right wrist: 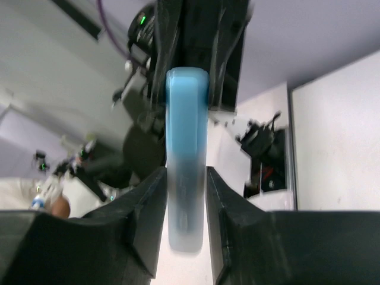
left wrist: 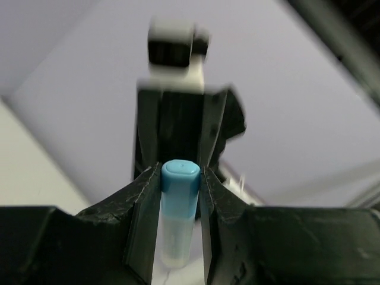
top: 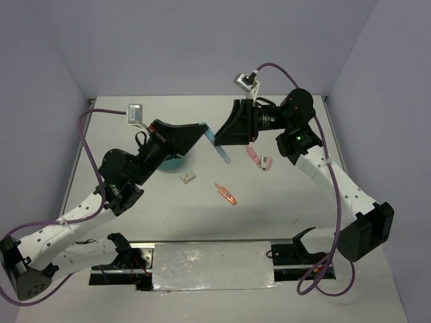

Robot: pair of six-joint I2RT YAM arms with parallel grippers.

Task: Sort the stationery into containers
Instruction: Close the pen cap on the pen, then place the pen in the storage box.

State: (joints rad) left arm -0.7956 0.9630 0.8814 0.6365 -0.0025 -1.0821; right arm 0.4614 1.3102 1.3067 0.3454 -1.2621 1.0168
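A blue marker [top: 222, 153] hangs in the air between my two grippers, above the middle of the table. My left gripper [top: 203, 129] is shut on it; in the left wrist view its blue cap [left wrist: 179, 184] sits pinched at the fingertips [left wrist: 148, 178]. My right gripper [top: 219, 138] faces the left one. In the right wrist view the marker [right wrist: 186, 119] runs between both jaws, which lie against its sides. The teal container [top: 172, 162] shows only as a sliver behind my left wrist.
On the table lie a whitish-tan piece [top: 187, 177], an orange marker [top: 226, 194], a pink marker [top: 252, 155] and a small pale item [top: 266, 163]. A taped plate [top: 212, 266] lies along the near edge between the arm bases.
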